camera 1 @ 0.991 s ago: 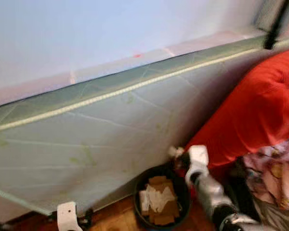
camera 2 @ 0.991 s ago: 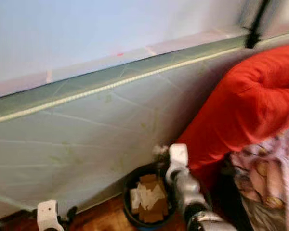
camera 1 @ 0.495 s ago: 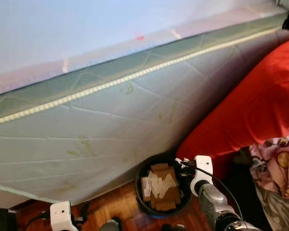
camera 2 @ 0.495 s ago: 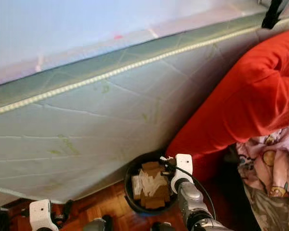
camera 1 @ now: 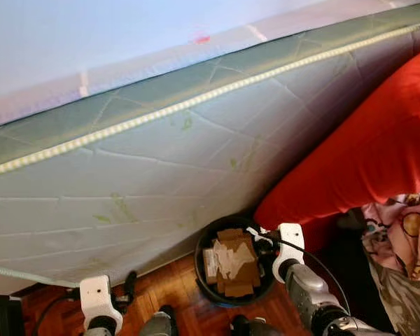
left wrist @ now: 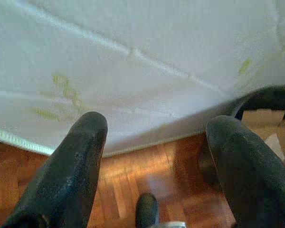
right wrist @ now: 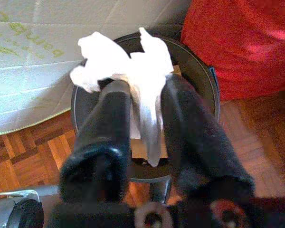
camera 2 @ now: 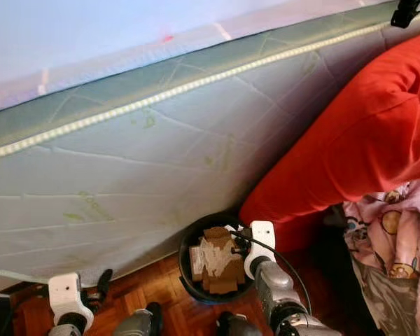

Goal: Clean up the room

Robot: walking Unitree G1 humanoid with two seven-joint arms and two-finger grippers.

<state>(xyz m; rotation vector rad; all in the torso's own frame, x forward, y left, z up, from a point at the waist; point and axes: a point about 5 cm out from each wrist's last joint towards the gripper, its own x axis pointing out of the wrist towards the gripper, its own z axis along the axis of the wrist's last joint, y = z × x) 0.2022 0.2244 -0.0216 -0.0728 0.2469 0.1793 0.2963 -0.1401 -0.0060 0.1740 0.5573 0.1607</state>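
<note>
The right wrist view shows the right gripper (right wrist: pixel 145 102) with its two black fingers (right wrist: pixel 109 114) clamped on a crumpled white tissue (right wrist: pixel 128 61), held directly above the round black bin (right wrist: pixel 202 78). The tissue is bunched and ragged, its upper part puffing out over the fingertips and a strip hanging down between them. In the left eye view the same gripper (camera 1: pixel 255 236) sits at the bin's (camera 1: pixel 203 245) right rim, and the bin holds brown cardboard pieces (camera 1: pixel 231 241) and white paper. The left wrist view shows the left gripper (left wrist: pixel 156 142) with its fingers spread wide apart, holding nothing, over the wooden parquet floor (left wrist: pixel 156 166). A pale quilted mattress (camera 1: pixel 161 175) leans just behind the bin, a red cushion (camera 1: pixel 364 154) presses against the bin's right side, and a pink patterned cloth (camera 1: pixel 402 231) lies at the floor's right edge.
</note>
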